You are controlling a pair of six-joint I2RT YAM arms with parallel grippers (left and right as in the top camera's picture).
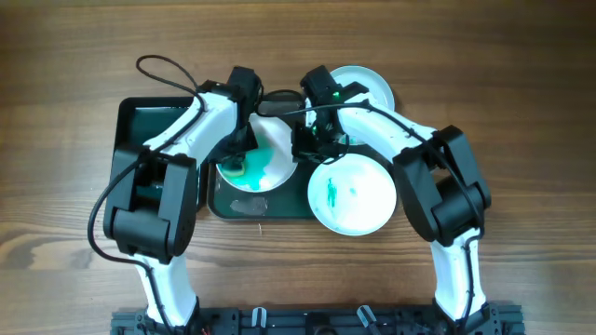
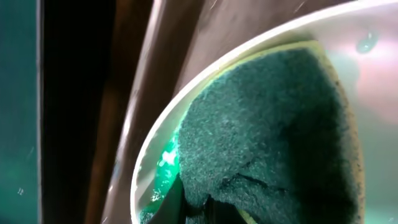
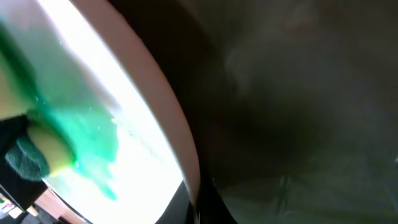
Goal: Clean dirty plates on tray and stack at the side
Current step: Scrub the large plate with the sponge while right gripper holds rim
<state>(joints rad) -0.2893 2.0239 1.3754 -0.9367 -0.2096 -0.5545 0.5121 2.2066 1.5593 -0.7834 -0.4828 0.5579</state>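
A white plate (image 1: 272,160) with teal smears lies in the left part of the dark tray (image 1: 233,207). My left gripper (image 1: 244,149) is shut on a green-yellow sponge (image 1: 237,170) and presses it on this plate's left part. In the left wrist view the sponge (image 2: 267,124) covers the plate (image 2: 146,162). My right gripper (image 1: 305,141) is shut on the plate's right rim, which shows between the jaws (image 3: 208,199) in the right wrist view. A second smeared plate (image 1: 352,194) lies at the front right. A third plate (image 1: 368,84) lies at the back right.
A smaller black tray (image 1: 140,126) with teal wetness stands left of the large tray, under my left arm. Both arms cross over the large tray's back half. Wooden tabletop (image 1: 521,112) surrounds the trays.
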